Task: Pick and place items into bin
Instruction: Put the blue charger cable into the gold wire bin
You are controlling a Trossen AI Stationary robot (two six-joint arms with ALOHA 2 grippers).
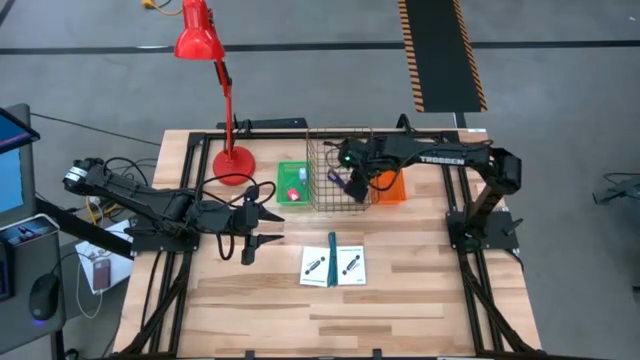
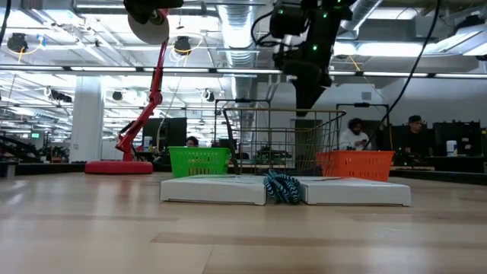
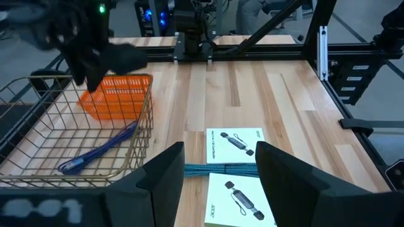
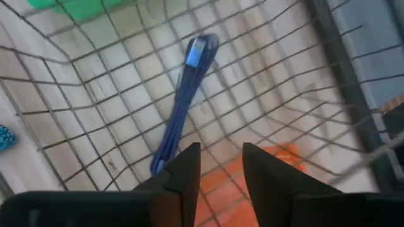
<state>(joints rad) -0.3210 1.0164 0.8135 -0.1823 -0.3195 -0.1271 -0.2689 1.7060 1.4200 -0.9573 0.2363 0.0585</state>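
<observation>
Strap (image 4: 183,94) diagonal in wire bin (image 4: 303,101)

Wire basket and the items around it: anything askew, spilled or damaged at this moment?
Nothing stands out. The blue-purple strap lies inside the wire basket, below the open right gripper. Two white cards lie flat on the table with a teal cord between them. The left gripper waits open beside them.
</observation>
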